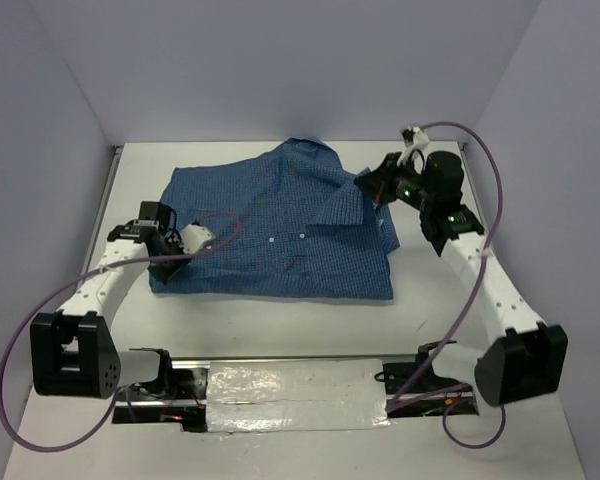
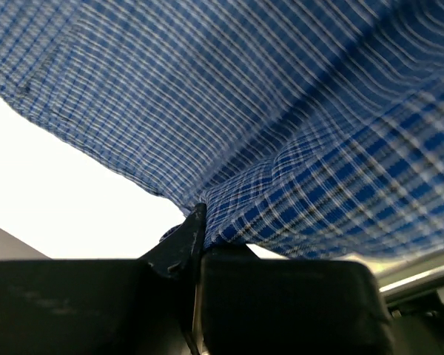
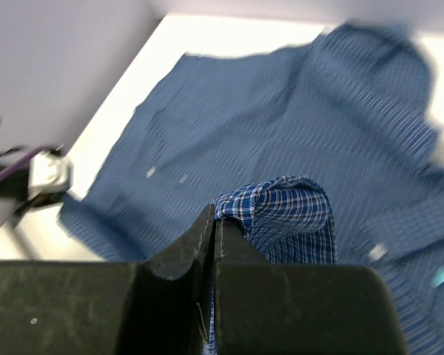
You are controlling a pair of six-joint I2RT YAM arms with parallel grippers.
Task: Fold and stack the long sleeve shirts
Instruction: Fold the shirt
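The blue checked long sleeve shirt (image 1: 280, 225) lies spread on the white table (image 1: 300, 320), collar at the far side. My left gripper (image 1: 172, 256) is shut on the shirt's left lower edge; in the left wrist view the cloth (image 2: 281, 133) rises from the closed jaws. My right gripper (image 1: 365, 183) is shut on a fold of the shirt's right side, lifted above the table; in the right wrist view the pinched fold (image 3: 288, 214) arches over the jaws, with the rest of the shirt (image 3: 281, 111) below.
Grey walls (image 1: 40, 120) enclose the table on three sides. A shiny foil strip (image 1: 300, 398) lies along the near edge between the arm bases. Purple cables (image 1: 480, 280) loop from both arms.
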